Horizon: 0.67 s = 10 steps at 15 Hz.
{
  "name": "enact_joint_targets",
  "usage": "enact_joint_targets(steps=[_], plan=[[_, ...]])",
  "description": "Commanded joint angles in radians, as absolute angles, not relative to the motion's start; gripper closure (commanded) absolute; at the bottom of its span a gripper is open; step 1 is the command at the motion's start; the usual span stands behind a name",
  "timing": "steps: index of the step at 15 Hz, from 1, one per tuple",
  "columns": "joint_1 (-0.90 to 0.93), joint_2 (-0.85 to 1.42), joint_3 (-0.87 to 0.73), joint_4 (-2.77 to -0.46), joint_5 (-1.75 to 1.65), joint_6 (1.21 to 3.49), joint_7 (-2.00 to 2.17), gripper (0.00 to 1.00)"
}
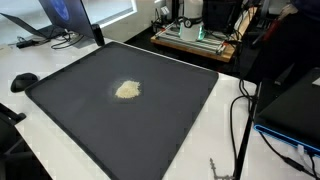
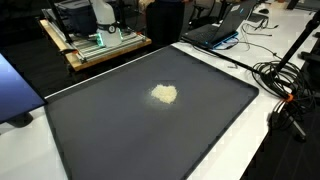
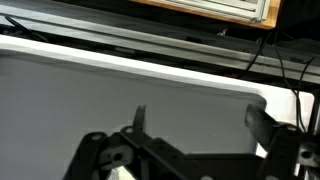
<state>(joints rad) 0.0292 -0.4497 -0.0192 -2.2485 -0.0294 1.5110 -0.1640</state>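
Nearest, in the wrist view: gripper, released, fingers wide apart with nothing between them. Absent from both exterior views. Beneath and ahead, only bare grey mat. A whitish scrap low behind the gripper's frame, too hidden to name. In both exterior views, pale lump near the mat's middle, alone, roundish, no marked long axis. Judged from that: lump probably under or behind the jaws rather than ahead. Further out, white table around the mat, a laptop, cables, then a wooden board with equipment.
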Motion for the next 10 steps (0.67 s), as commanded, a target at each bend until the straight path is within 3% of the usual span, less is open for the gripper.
enact_joint_targets(steps=[1,10], plan=[[0.030,-0.449,-0.020,-2.247,-0.030,1.509,-0.163,0.00],[0.167,-0.434,0.046,-2.174,0.133,1.548,-0.276,0.00]])
